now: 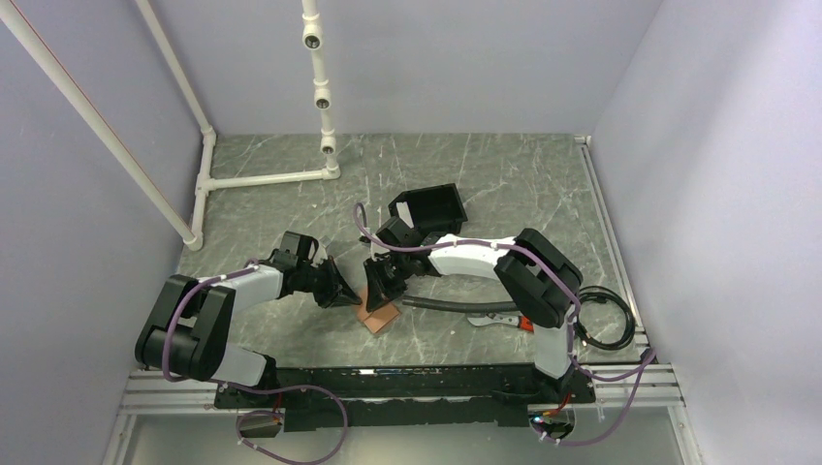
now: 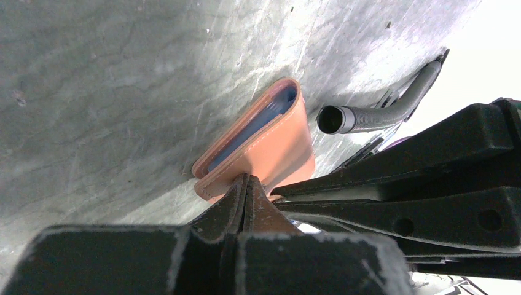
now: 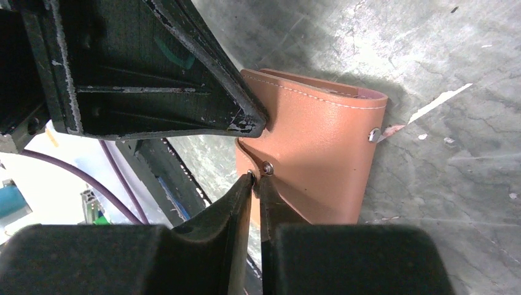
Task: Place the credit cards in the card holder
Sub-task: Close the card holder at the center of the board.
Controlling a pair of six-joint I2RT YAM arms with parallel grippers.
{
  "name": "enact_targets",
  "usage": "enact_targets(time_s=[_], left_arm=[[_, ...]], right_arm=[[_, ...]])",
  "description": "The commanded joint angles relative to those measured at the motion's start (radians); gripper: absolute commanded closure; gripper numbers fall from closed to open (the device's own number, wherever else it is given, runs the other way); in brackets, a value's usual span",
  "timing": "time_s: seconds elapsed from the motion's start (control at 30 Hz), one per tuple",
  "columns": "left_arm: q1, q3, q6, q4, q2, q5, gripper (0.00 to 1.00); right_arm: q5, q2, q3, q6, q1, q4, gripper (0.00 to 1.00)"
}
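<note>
The left gripper (image 2: 246, 182) and right gripper (image 3: 257, 178), fingers pressed nearly together, each pinch an edge of the tan-brown leather bifold card holder (image 2: 279, 144), which holds thin blue plastic cards (image 2: 246, 132).

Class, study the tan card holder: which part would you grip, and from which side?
Probably the thin leather flap edge of the card holder, approached from the side, where the right gripper and left gripper pinch it. The open edge, showing the blue credit cards, should stay unblocked.
</note>
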Motion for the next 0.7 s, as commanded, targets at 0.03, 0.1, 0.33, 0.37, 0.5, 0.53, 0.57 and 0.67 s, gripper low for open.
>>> enact_targets(time_s=[0.03, 0.1, 0.33, 0.37, 0.5, 0.53, 0.57, 0.67], left_arm=[[0.003, -0.015, 0.03, 0.011, 0.018, -0.023, 1.0], [0.003, -0.017, 0.03, 0.013, 0.017, -0.021, 1.0], [0.003, -0.023, 0.028, 0.018, 0.017, -0.019, 1.0], [0.003, -0.025, 0.028, 0.019, 0.017, -0.02, 1.0], [0.003, -0.022, 0.03, 0.021, 0.026, -0.016, 1.0], [0.003, -0.02, 0.031, 0.023, 0.028, -0.016, 1.0], [0.003, -0.019, 0.031, 0.023, 0.032, -0.015, 1.0], [0.003, -0.017, 0.033, 0.027, 0.039, -0.013, 1.0]], right_arm=[[0.003, -0.054, 0.027, -0.008, 0.0, 0.021, 0.86], [0.001, -0.052, 0.029, -0.008, 0.0, 0.019, 0.86], [0.006, -0.045, 0.027, -0.006, 0.0, 0.023, 1.0], [0.012, -0.045, 0.028, -0.007, 0.0, 0.02, 1.0], [0.046, -0.043, 0.057, -0.026, 0.003, -0.011, 1.0], [0.056, -0.044, 0.065, -0.033, 0.004, -0.018, 1.0], [0.064, -0.043, 0.075, -0.04, 0.006, -0.027, 1.0], [0.091, -0.037, 0.104, -0.061, 0.013, -0.061, 1.0]])
